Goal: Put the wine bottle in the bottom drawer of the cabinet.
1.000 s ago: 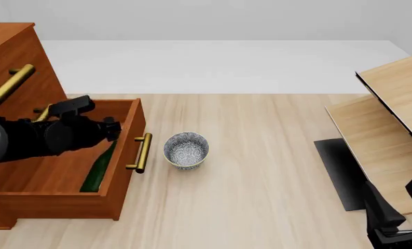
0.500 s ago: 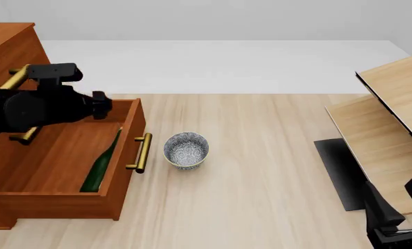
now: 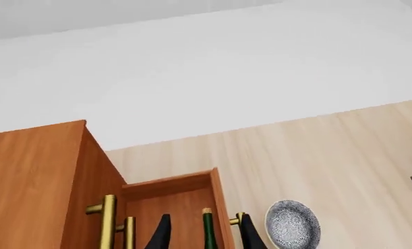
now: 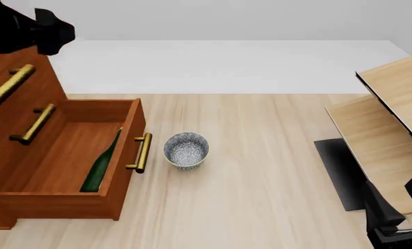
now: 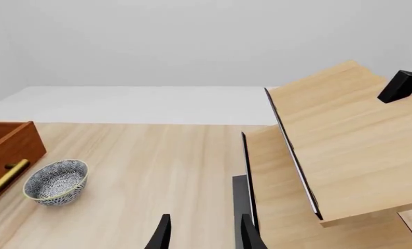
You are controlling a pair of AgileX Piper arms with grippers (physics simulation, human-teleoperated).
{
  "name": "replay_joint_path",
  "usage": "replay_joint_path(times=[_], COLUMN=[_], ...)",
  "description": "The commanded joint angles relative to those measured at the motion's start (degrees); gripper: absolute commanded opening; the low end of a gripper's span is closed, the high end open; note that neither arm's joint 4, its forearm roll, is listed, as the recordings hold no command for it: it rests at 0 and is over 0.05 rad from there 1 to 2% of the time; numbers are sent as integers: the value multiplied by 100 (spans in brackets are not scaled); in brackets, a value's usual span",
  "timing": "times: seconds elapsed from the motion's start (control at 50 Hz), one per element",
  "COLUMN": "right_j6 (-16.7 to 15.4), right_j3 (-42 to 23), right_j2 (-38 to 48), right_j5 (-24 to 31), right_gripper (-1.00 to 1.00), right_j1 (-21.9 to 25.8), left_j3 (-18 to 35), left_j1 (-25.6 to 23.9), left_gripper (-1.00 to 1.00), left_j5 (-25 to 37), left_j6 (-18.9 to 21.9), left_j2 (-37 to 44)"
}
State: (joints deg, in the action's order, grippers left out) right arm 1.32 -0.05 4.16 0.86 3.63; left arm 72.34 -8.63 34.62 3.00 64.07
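One wine bottle (image 4: 100, 165) lies in the open bottom drawer (image 4: 67, 194); both pincers, left (image 3: 204, 237) and right (image 5: 203, 234), stand parted, holding nothing.

So the wine bottle (image 4: 100, 166) is lying in the pulled-out bottom drawer (image 4: 33, 199) along its right wall, and the bowl (image 4: 186, 150) is sitting just right of the drawer handle (image 4: 141, 153).
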Motion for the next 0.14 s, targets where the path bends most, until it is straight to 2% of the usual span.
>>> replay_joint_path(times=[0.02, 0.04, 0.12, 0.14], right_j6=[-14, -19, -26, -35], right_j3=[4, 4, 4, 4], right_j2=[-63, -79, -109, -109], right_j5=[41, 55, 73, 72], right_gripper=[100, 100, 100, 100], right_j1=[1, -3, -20, -19], left_j3=[1068, 1157, 1284, 1387], left_j1=[5, -61, -169, -145], left_gripper=[100, 100, 100, 100], left_j5=[1132, 1206, 1451, 1510], left_j6=[365, 286, 430, 330], left_j2=[-832, -893, -1111, -1211])
